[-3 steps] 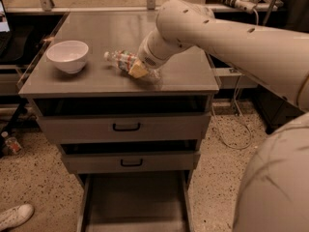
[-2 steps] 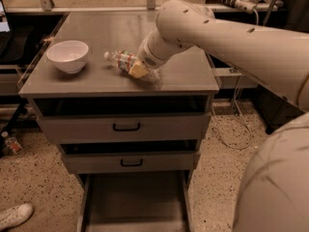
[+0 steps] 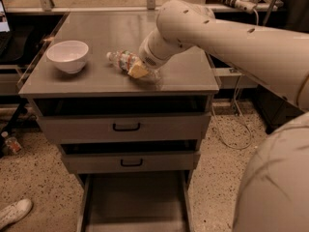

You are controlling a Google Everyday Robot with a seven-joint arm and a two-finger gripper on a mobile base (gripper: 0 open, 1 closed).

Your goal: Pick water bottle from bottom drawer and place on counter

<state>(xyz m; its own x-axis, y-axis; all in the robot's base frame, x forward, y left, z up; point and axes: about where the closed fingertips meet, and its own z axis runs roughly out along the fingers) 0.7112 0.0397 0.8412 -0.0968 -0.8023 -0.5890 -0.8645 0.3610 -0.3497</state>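
Note:
The water bottle [image 3: 121, 60], clear with a white cap and a red-and-white label, lies on its side on the grey counter [image 3: 111, 33], cap pointing left. My gripper [image 3: 140, 67] is down on the counter at the bottle's right half and opening around it, with a yellowish fingertip [image 3: 137, 71] at its near side. The far finger is hidden behind the bottle and wrist. The bottom drawer [image 3: 135, 199] stands pulled open below, and its grey floor is bare.
A white bowl [image 3: 68, 55] sits on the counter's left side. Two grey drawers with black handles [image 3: 126, 126] [image 3: 131, 163] are slightly ajar above the open one. A white shoe [image 3: 14, 212] is on the floor at lower left. A cable [image 3: 236, 129] hangs right of the cabinet.

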